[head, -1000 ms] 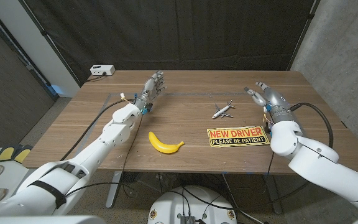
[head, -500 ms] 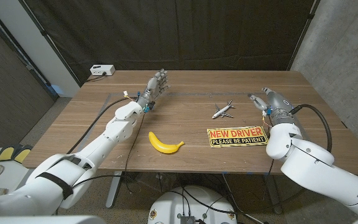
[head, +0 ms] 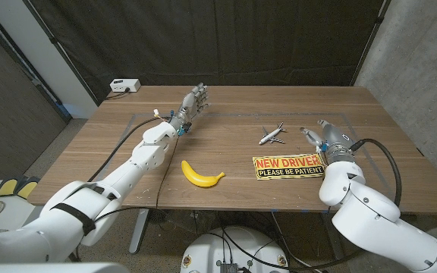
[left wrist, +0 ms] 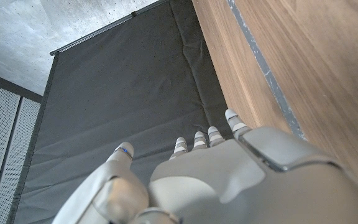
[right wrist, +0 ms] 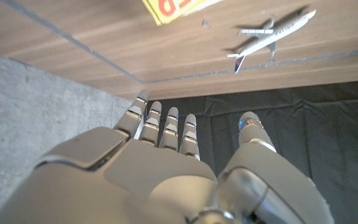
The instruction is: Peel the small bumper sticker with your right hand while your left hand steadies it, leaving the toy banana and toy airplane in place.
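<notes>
Sticker is left untouched on the bench; right hand just beside it and left hand well apart are held released, fingers spread.

— What did the bumper sticker look like?
— A small yellow rectangle that lay flat near the table's front edge, with "NEW DRIVER" in red above a black strip reading "PLEASE BE PATIENT". A corner of it showed in the right wrist view.
— And the toy banana?
— Yellow, curved, on its side, left of the sticker and apart from it, tips pointing away from the robot.
— The toy airplane?
— Small, white with dark trim, resting on the wood just behind the sticker, nose angled toward the near left. It also appeared in the right wrist view.
</notes>
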Motion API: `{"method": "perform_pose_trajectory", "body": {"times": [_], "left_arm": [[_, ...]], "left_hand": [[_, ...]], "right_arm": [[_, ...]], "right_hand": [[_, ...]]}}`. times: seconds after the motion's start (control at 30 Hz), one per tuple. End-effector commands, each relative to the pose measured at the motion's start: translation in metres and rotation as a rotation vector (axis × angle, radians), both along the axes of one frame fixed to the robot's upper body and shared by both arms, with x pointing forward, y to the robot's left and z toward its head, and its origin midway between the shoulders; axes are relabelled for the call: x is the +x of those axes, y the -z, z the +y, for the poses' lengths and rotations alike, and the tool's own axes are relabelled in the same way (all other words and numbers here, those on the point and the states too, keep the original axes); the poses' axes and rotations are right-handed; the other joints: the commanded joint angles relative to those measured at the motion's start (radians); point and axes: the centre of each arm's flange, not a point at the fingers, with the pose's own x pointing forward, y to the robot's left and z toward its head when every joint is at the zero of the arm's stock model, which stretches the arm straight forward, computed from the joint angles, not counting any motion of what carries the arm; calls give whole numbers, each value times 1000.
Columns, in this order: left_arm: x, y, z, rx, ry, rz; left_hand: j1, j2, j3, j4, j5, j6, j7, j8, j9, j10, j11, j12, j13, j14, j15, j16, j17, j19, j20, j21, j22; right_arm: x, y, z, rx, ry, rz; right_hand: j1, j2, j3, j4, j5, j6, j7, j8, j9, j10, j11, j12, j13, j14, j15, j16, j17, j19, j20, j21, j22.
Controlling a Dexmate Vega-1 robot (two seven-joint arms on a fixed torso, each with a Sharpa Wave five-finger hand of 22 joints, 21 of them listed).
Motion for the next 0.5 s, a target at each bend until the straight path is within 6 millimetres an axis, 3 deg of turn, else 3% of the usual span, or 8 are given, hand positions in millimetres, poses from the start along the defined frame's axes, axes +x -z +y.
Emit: {"method": "perform_pose_trajectory", "body": {"times": [0.03,0.17,0.33,0.5], "left_arm": [[4,-3,-5,9,17,0],[5,-3,-5,12,23,0],[5,-3,-5,17,24,1],[3,-4,-4,19,25,-3]], "left_hand": [[0,28,7,-2,4,3,3,8,4,5,4,2,6,-7,8,2,2,-5,-1,-1,4],[0,28,7,-3,4,5,4,8,5,6,4,2,6,-7,9,2,2,-5,-1,-1,4],[0,28,7,-3,4,5,4,8,5,6,4,2,6,-8,9,2,2,-5,-1,-2,4],[0,28,7,-3,4,5,5,8,5,6,4,2,6,-8,9,1,2,-5,-1,-3,4]], "right_arm": [[-22,-12,-6,-49,160,21],[-23,-10,-4,-62,200,28],[-23,-9,3,-105,303,42],[-23,-8,7,-137,382,71]], "right_hand": [[11,-3,6,4,2,7,9,-2,4,7,2,2,1,0,-7,0,0,10,-2,2,1],[12,-6,4,5,2,8,9,-2,5,3,-2,0,1,-1,-10,-1,0,9,-1,2,1],[25,-30,-6,5,5,-24,37,-15,6,-25,-11,-9,2,-11,-34,-6,1,1,-1,-3,1],[53,-44,-6,0,14,-31,28,-14,7,-51,-28,-14,3,-33,-49,-14,2,-8,-3,-7,2]]}}
